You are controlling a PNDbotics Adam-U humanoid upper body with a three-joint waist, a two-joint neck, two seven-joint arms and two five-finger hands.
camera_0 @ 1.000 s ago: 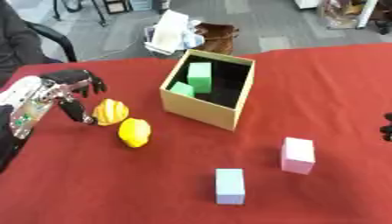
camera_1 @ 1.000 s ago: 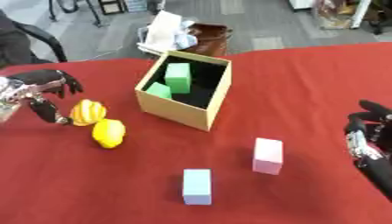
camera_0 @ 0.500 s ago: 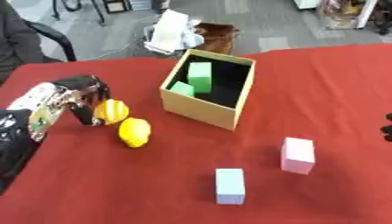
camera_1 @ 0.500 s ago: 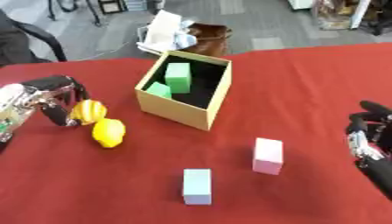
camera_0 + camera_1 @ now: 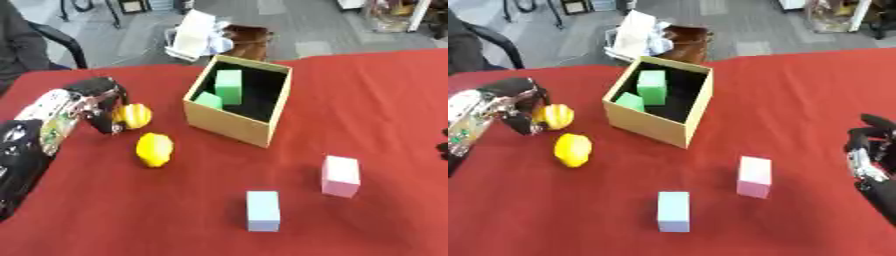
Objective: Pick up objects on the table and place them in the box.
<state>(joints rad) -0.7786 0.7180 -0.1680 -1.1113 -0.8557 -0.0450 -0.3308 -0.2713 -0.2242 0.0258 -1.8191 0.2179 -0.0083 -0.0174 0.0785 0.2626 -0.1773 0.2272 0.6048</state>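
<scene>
An open cardboard box (image 5: 229,122) stands mid-table with two green blocks (image 5: 228,86) inside. Left of it lies a small orange striped fruit (image 5: 134,115); my left hand (image 5: 94,98) is pressed against its left side, fingers and thumb curled round it. A yellow lemon (image 5: 154,149) lies just in front of it. A pink block (image 5: 340,175) and a light blue block (image 5: 262,210) rest on the red cloth nearer me. My right hand (image 5: 871,159) idles at the right edge, fingers relaxed and pointing left.
Beyond the table's far edge sit a white bag (image 5: 194,34) and a brown basket (image 5: 248,41). A black chair with a seated person (image 5: 21,46) is at the far left. The red tablecloth (image 5: 367,90) stretches to the right of the box.
My left hand has moved right to the orange fruit and its spread fingers have curled round it. The blocks, lemon and right hand have stayed put.
</scene>
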